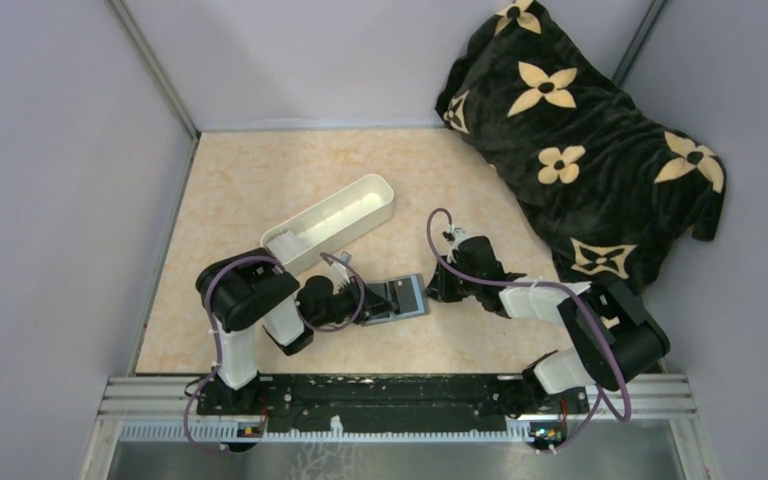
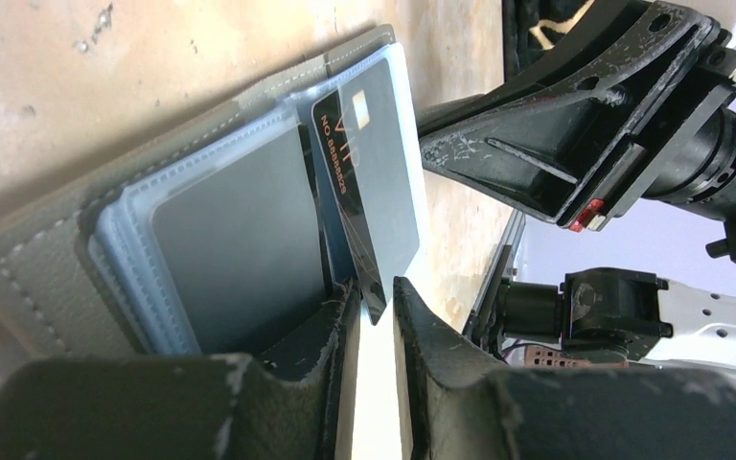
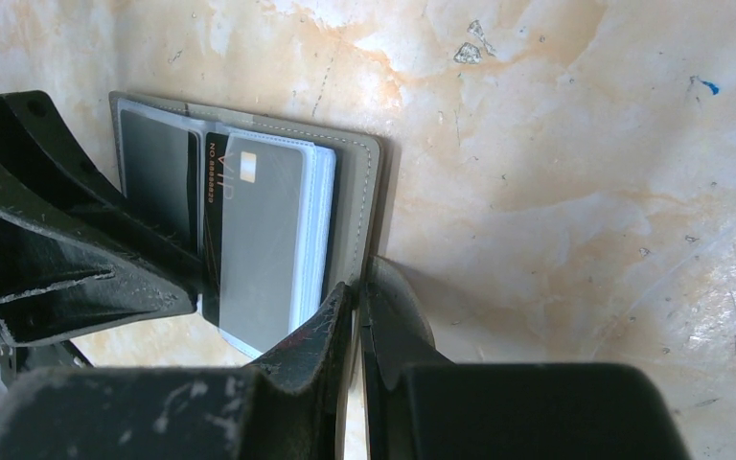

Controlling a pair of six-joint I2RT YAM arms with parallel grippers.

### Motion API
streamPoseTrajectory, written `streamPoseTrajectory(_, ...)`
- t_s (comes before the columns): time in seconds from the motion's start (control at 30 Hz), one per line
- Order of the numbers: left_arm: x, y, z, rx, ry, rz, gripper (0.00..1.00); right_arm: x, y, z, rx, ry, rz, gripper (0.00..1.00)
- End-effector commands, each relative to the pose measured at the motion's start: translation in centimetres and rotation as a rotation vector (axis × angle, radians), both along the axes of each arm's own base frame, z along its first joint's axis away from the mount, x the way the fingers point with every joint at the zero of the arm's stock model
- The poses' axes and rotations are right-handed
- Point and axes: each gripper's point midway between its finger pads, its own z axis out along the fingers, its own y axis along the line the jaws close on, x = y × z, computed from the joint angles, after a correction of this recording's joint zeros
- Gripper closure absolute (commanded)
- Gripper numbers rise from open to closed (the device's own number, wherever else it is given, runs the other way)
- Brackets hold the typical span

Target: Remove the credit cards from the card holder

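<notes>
**CARD HOLDER OPEN ON TABLE: BOTH GRIPPERS ENGAGED**

**Markings.** The black card (image 2: 343, 182) carries "VIP" in gold-orange capitals along its long edge. Beside it runs a number line that starts "NO 8888"; the last digits cannot be read with certainty. One of the grey cards (image 2: 235, 244) shows a small pale square near one end. No other writing can be read. The blanket (image 1: 600, 120) is black with cream four-petal flower motifs.

**Location.** The card holder (image 1: 405, 297) lies open near the middle of the table (image 1: 240, 200), clear blue-grey pockets facing up. The grey cards sit inside the pockets. The black card sticks partly out of a clear pocket.

**Grippers.** The left gripper (image 2: 374, 292), at 9 o'clock of the card holder, has its jaws part open around one corner of the black card. The right gripper (image 3: 357, 292), at 3 o'clock, pinches the grey stitched outer edge of the card holder with its jaws almost together.

**Edges and clearance.**
- The white tray (image 1: 350, 232) lies at 11 o'clock, its near end close to the left arm.
- The blanket occupies the far corner at 1 o'clock, well apart from the card holder.
- Bare table surface lies open at 12 o'clock, between the tray and the blanket.
- At 6 o'clock a narrow strip of table runs to the mounting rail (image 1: 390, 392).
</notes>
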Motion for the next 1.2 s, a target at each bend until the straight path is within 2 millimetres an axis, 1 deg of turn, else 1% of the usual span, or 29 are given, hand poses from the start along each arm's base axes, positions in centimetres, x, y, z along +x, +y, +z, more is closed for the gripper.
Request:
streamPoseTrajectory(0.0, 1.1, -0.1, -0.4, 0.019, -0.042, 0.022, 0.75, -1.9, -0.2, -2.0, -0.039, 0.066, 0.026, 0.92)
streamPoseTrajectory(0.2, 1.3, -0.5, -0.1, -0.016, -0.050, 0.015, 0.76, -2.0, -0.2, -2.3, -0.045, 0.074, 0.029, 0.91)
streamPoseTrajectory(0.37, 1.1, -0.5, 0.0, -0.040, -0.051, 0.012, 0.80, -2.0, -0.1, -2.3, -0.045, 0.076, 0.033, 0.92)
streamPoseTrajectory(0.5, 1.1, -0.4, 0.2, -0.046, -0.058, 0.009, 0.80, -2.0, 0.0, -2.4, -0.046, 0.077, 0.035, 0.91)
streamPoseTrajectory(0.67, 1.3, -1.0, 0.3, -0.063, -0.063, -0.003, 0.81, -2.1, 0.2, -2.4, -0.046, 0.077, 0.041, 0.92)
streamPoseTrajectory(0.73, 1.4, -1.1, 0.2, -0.070, -0.058, -0.007, 0.86, -2.1, 0.2, -2.5, -0.048, 0.080, 0.041, 0.92)
streamPoseTrajectory(0.77, 1.4, -1.2, 0.2, -0.074, -0.058, -0.010, 0.91, -2.1, 0.2, -2.5, -0.050, 0.078, 0.041, 0.92)
streamPoseTrajectory(0.83, 1.3, -1.2, 0.3, -0.080, -0.057, -0.014, 0.97, -2.1, 0.1, -2.5, -0.051, 0.078, 0.038, 0.92)
streamPoseTrajectory(0.87, 1.2, -1.1, 0.4, -0.081, -0.057, -0.014, 1.00, -2.1, 0.1, -2.6, -0.053, 0.080, 0.037, 0.91)
streamPoseTrajectory(1.03, 0.9, -0.1, 0.4, -0.067, -0.056, 0.003, 1.00, -1.9, 0.2, -2.6, -0.052, 0.078, 0.037, 0.91)
streamPoseTrajectory(1.1, 0.7, 0.3, 0.4, -0.062, -0.053, 0.007, 1.00, -1.6, 0.3, -2.1, -0.054, 0.066, 0.031, 0.91)
streamPoseTrajectory(1.17, 0.5, 0.7, 0.3, -0.053, -0.043, 0.011, 1.00, -1.1, 0.2, -0.9, -0.048, 0.032, 0.018, 0.92)
